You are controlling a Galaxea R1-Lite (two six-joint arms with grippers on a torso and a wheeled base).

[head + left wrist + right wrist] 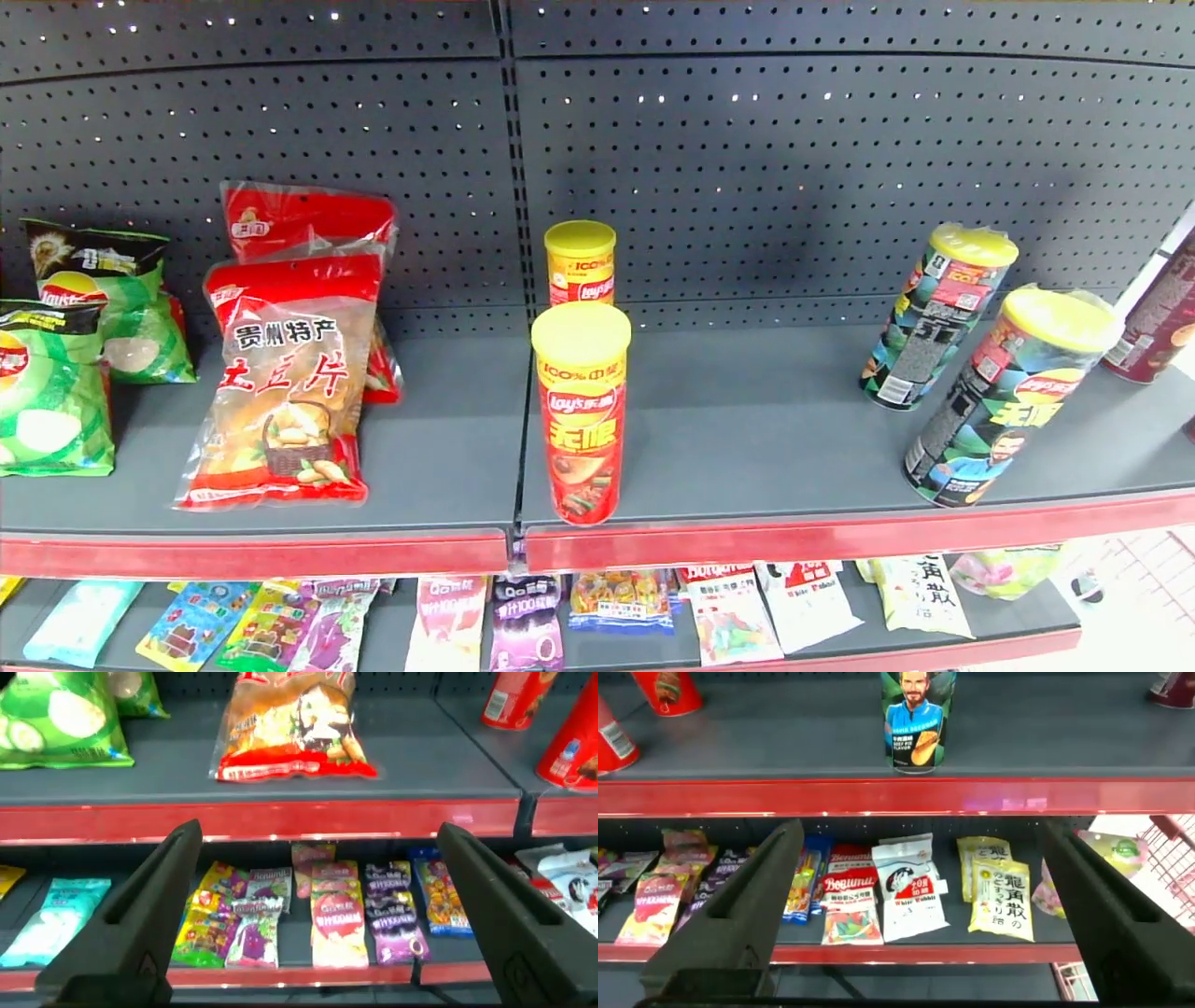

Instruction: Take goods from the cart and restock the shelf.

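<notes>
The grey shelf (747,439) with a red front lip holds two red chip cans with yellow lids, one in front (581,425) and one behind (580,263). To their right stand two dark patterned cans (936,315) (1011,397), both leaning. On the left are red potato-slice bags (285,392) and green chip bags (51,383). My left gripper (320,835) is open and holds nothing, facing the shelf's lip below the potato-slice bag (291,728). My right gripper (922,831) is also open and holds nothing, below the dark can (918,719).
A lower shelf (822,644) carries rows of small candy and snack packets (327,915) (910,891). A dark red can (1158,322) stands at the far right of the upper shelf. A red wire grid (1174,854) shows beside the lower shelf. Bare shelf lies between the can groups.
</notes>
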